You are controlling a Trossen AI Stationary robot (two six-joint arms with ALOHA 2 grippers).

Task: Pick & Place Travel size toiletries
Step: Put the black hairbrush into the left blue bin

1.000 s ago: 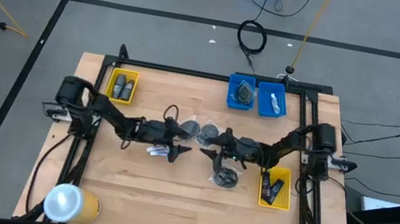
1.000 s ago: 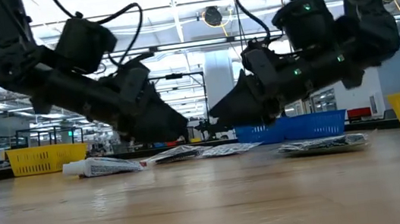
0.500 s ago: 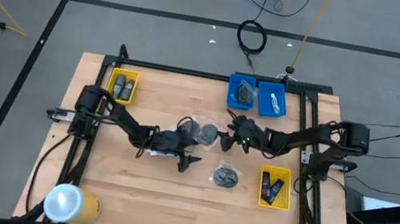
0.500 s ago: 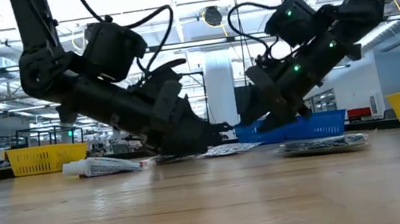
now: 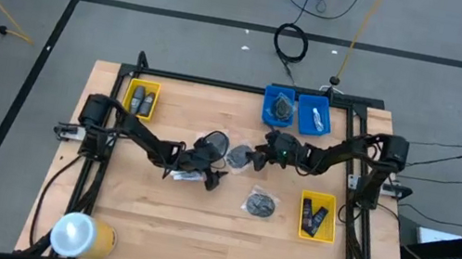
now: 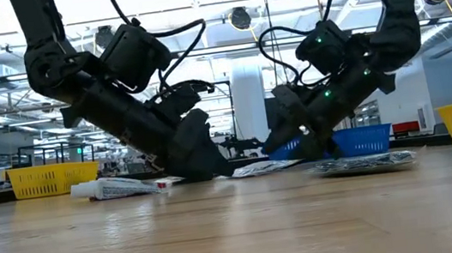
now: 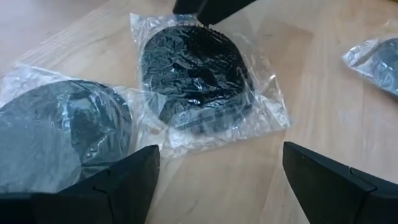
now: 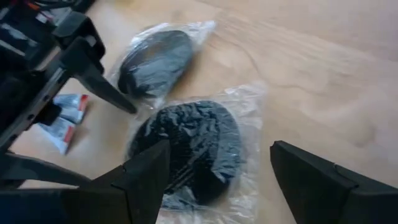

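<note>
Right gripper (image 8: 214, 186) spread wide over bagged disc (image 8: 186, 152), empty.

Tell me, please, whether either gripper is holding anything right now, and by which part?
Nothing is held. The left gripper and the right gripper are both open, each poised over the same bagged disc on the table.

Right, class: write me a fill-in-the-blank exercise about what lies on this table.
1. Both blue bins stand at the table's ____ edge.
2. The dark discs are sealed in clear ____ bags.
3. The big yellow roll has a ____ end.
4. The right gripper hovers with its fingers ____.

Missing words: far; plastic; white; open
</note>
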